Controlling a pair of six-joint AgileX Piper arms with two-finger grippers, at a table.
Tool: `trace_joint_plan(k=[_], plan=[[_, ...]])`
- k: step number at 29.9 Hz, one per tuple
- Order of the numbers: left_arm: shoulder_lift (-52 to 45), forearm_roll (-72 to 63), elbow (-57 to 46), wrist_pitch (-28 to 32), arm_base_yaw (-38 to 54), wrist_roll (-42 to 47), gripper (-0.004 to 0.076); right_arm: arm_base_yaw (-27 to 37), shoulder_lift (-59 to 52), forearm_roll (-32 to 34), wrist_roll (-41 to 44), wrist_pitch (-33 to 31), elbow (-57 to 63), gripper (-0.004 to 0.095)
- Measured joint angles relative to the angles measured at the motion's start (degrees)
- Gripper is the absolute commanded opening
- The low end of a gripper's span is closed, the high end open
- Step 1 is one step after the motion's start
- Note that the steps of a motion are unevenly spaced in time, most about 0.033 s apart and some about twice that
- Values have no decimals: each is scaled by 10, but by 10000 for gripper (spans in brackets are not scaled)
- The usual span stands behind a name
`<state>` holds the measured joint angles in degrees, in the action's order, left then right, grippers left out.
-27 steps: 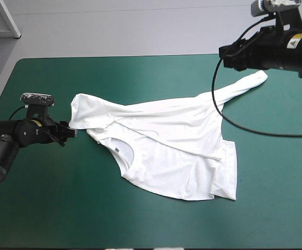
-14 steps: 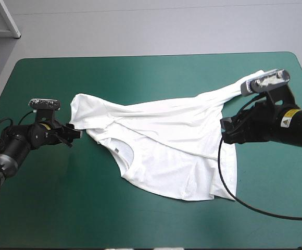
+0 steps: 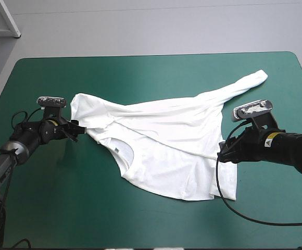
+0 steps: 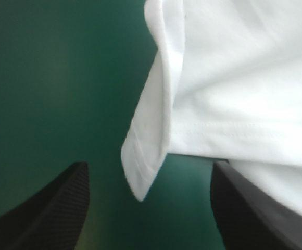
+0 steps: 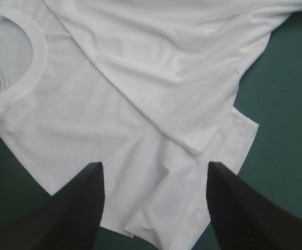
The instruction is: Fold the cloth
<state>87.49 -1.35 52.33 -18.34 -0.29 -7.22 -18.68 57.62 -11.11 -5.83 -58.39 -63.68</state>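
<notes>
The white T-shirt [image 3: 161,140] lies partly spread and wrinkled across the middle of the table, one sleeve [image 3: 247,82] stretched toward the far right corner. My left gripper [image 3: 74,130] is low at the shirt's left corner. It is open, and in the left wrist view the shirt [image 4: 234,78] has a hemmed corner [image 4: 140,182] lying between that gripper's [image 4: 150,169] fingers. My right gripper [image 3: 223,151] hovers at the shirt's right edge, open. In the right wrist view it [image 5: 155,169] is over layered fabric [image 5: 140,78], and the collar [image 5: 34,57] lies farther ahead to one side.
Teal-green cover [image 3: 88,208] shows bare between the shirt and the table's front edge, and also along the far edge [image 3: 140,67]. The right edge of the table lies close behind my right arm.
My right arm has come down from high at the far right corner to the shirt's right edge. My left gripper has edged closer to the shirt's left corner. The shirt has not moved.
</notes>
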Motion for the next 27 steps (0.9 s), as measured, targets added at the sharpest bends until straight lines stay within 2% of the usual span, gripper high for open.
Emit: trace_joint_plan(k=[3, 6, 12, 18, 24, 27], plan=[[27, 0, 12, 8, 0, 0, 455, 0, -2, 0, -2, 10, 0, 539], [55, 0, 18, 10, 0, 0, 370, 0, -2, 8, -2, 10, 0, 539], [72, 0, 20, 40, 0, 0, 15, 0, -3, 52, 8, 8, 9, 536], [72, 0, 20, 85, 0, 0, 19, 0, -3, 95, 20, 1, 33, 535], [72, 0, 21, 88, 0, 0, 19, 0, -3, 96, 28, 0, 46, 536], [72, 0, 21, 81, 0, 0, 19, 0, -10, 96, 39, -28, 48, 536]])
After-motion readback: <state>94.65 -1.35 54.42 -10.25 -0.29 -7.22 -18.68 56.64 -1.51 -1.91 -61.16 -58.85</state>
